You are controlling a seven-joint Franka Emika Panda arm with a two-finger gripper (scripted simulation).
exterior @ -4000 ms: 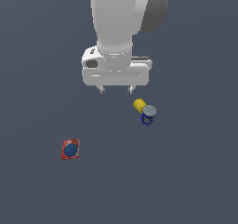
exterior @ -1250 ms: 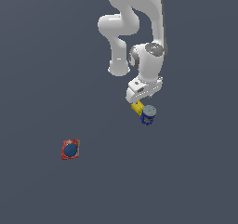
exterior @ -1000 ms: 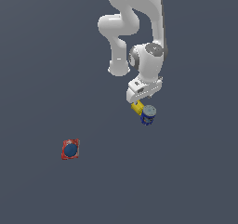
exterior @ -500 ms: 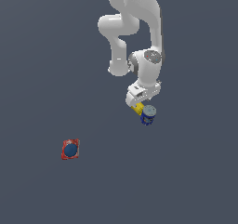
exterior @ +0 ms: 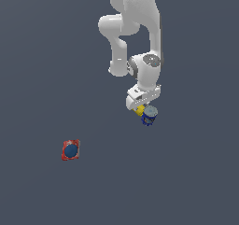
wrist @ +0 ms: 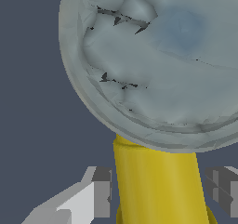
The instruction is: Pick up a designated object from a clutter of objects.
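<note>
Exterior and wrist views of the approach to the grasp. I had the gripper [exterior: 140, 108] low over the plain dark worktop [exterior: 42, 56], somewhat toward the exterior view's right of its middle and well clear of every edge. The yellow block [exterior: 139, 110], the designated object, lay there under the hand, only a sliver of it showing in the exterior view. The blue can [exterior: 149, 116] with its grey top stood touching or just beside it, on the side toward the exterior view's right. The red flat item [exterior: 70, 150] lay well apart, toward the worktop's lower-left corner as that view showed it.

In the wrist view the yellow block [wrist: 158, 183] ran between the two fingers [wrist: 100, 193], with a gap visible on each side, so I read the pincer as released and straddling the block, not yet clenched. The can's grey top [wrist: 158, 65] filled most of that picture, close beyond the fingertips.

I judged the step in hand to be seating and closing. To do it well I would keep the block centred between the pads, settle fully before squeezing, and close slowly so that neither finger pinched or shoved the neighbouring can. Then I would lift straight up, watching that the can did not drag along.
</note>
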